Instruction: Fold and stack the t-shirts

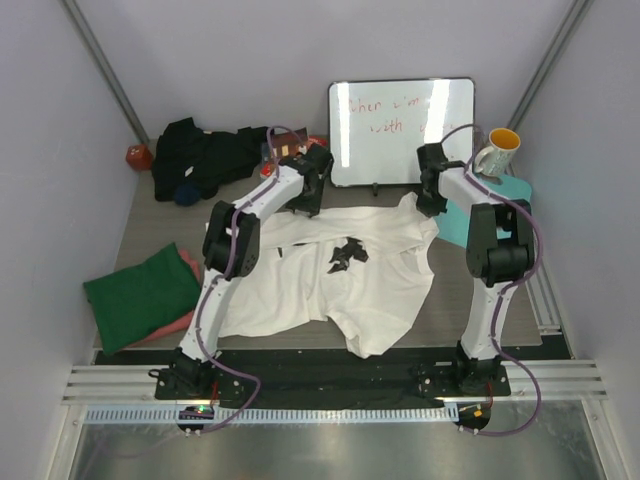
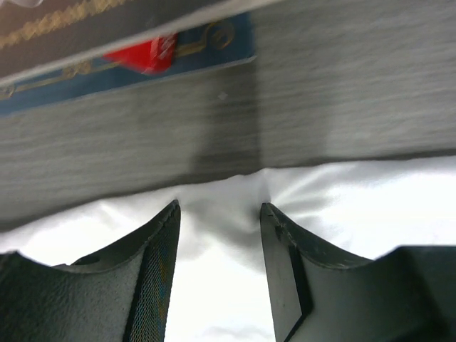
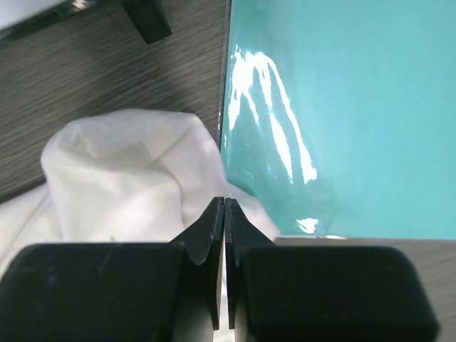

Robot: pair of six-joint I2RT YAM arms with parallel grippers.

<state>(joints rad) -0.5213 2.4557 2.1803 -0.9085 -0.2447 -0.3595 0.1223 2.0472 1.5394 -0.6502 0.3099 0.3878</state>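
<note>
Grey wood-grain desk (image 1: 480,300): white cloth t-shirt with black marks (image 1: 370,290) spread at centre. Black shirt heap (image 1: 205,155) at 11 o'clock, folded dark green shirt (image 1: 140,295) at 8. Left end effector (image 2: 219,208) apart over the white shirt's 12 o'clock edge; right end effector (image 3: 224,203) together at its 2 o'clock corner.

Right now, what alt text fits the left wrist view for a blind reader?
The left gripper stands open over the puckered edge of a white cloth t-shirt on a grey wood-grain table. Beyond lies a glossy blue book cover with gold lettering and a red mark.
</note>
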